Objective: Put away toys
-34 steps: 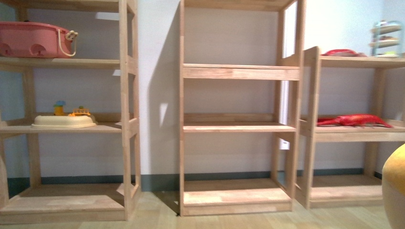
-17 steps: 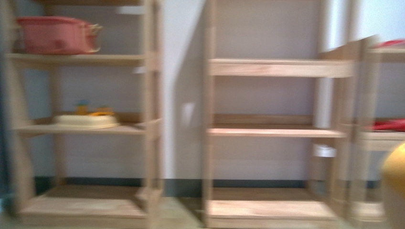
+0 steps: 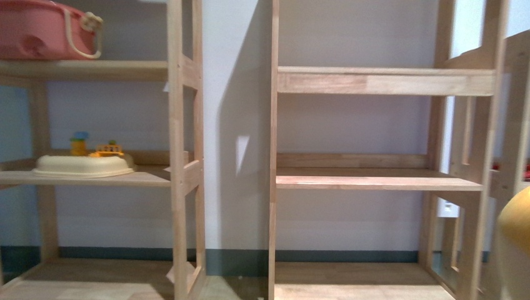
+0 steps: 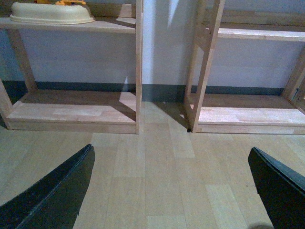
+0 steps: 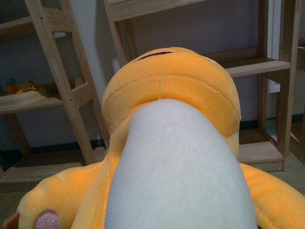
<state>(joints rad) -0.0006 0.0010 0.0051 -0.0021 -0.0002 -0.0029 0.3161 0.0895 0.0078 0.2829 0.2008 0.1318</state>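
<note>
Two tall wooden shelf units stood against the pale wall: the left unit and the middle unit, whose shelves were bare. Light wood floor ran in front of them. The orange-yellow plush animal filled the right wrist view, pale belly and pink paw pad close to the lens. In the front view only its rounded edge showed at the lower right, before the shelving. It hid the right arm's jaws, so I cannot tell their state. A pink basket sat on the left unit's upper shelf. A cream tray with a small yellow toy lay one shelf down. The left gripper hung over the floor, jaws spread wide and empty.
</note>
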